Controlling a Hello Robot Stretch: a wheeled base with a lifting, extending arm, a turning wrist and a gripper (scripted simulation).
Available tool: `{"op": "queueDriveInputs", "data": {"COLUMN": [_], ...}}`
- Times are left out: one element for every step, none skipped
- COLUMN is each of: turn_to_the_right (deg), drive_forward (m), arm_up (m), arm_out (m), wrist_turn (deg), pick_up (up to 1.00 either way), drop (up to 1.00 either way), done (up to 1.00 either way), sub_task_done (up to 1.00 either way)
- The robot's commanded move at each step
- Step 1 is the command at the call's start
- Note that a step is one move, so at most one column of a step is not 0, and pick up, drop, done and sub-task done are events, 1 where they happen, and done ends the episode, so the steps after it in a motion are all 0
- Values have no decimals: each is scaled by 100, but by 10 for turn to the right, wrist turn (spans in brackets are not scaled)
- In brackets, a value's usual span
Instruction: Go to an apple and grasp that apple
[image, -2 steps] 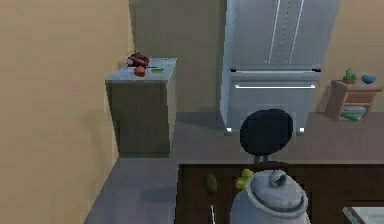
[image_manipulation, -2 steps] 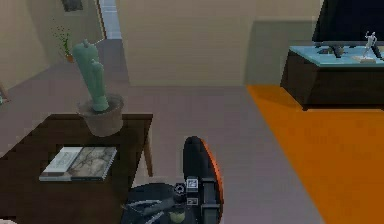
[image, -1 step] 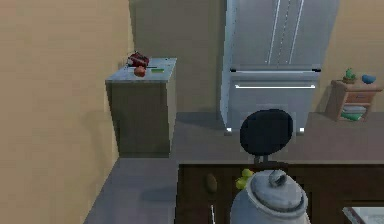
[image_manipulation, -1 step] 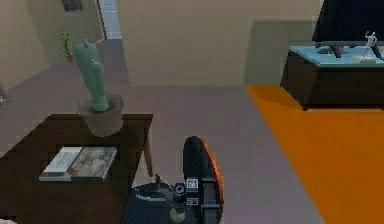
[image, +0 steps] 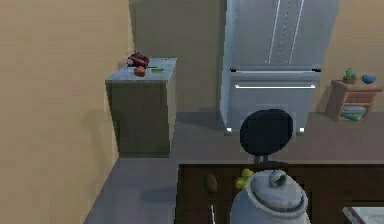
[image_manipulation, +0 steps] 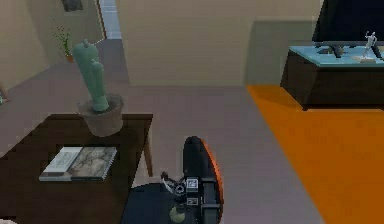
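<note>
A dark red blob (image: 138, 61) lies on a grey-green counter cabinet (image: 143, 115) at the forward view's left, with a small green thing (image: 141, 71) beside it. On the dark table (image: 200, 200) at the bottom edge sit a yellow-green rounded thing (image: 245, 180), a small brown lump (image: 211, 182) and a pale kettle (image: 271, 200). None of these blobs reads clearly as an apple. My gripper (image_manipulation: 172, 190) shows low in the arm side view, left of two white marked squares (image_manipulation: 198, 185), in front of a black thing with an orange rim (image_manipulation: 203, 160). I cannot tell whether it holds anything.
A tall fridge (image: 272, 65) stands ahead, with a black office chair (image: 267, 132) before it and a small wooden shelf (image: 356, 98) at the right. In the arm side view, a dark table (image_manipulation: 40, 150) bears a potted cactus (image_manipulation: 93, 85) and a book (image_manipulation: 80, 162). A TV stand (image_manipulation: 335, 75) stands on an orange rug (image_manipulation: 320, 150).
</note>
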Motion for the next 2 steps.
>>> {"op": "queueDriveInputs", "data": {"turn_to_the_right": [0, 0], "drive_forward": [0, 0], "arm_up": [-30, 0], "arm_out": [0, 0], "wrist_turn": [0, 0], "pick_up": [0, 100], "drop": [0, 0], "done": [0, 0], "sub_task_done": [0, 0]}}
